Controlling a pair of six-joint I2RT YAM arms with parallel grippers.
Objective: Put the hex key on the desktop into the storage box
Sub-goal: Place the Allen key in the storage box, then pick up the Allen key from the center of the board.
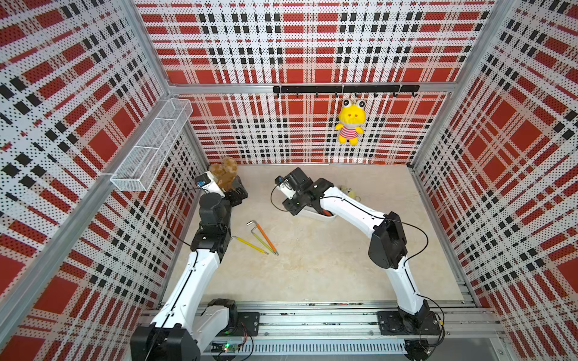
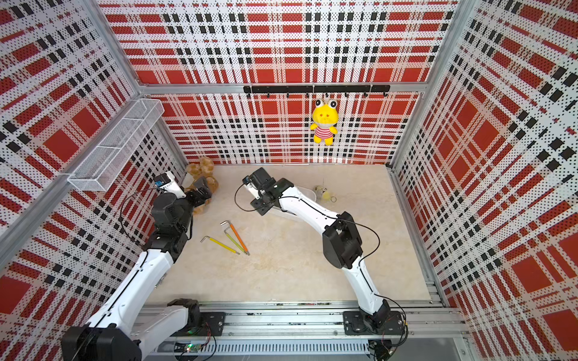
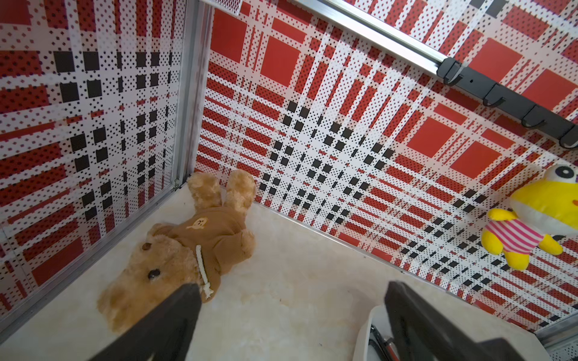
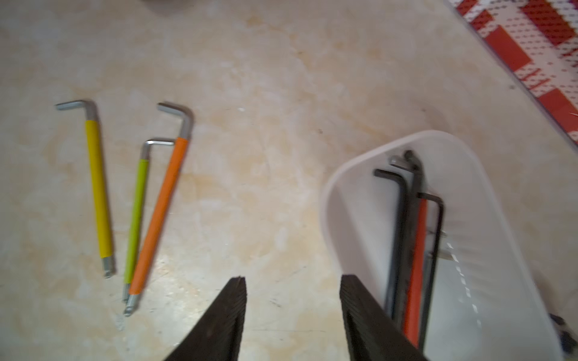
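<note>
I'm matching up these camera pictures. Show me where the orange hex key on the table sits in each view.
In a top view: the orange hex key lies mid-desktop, just right of the green key.
In a top view: same spot.
Left wrist: not in it.
Right wrist: left of centre, beside the green key.
Shared landmark: the white storage box, in all four views.

Red plaid perforated walls point(image 1: 312, 47) close me in on 3 sides. A white wire-mesh basket point(image 1: 150, 147) hangs at my left. A black hook rail point(image 1: 344, 89) crosses the back.
</note>
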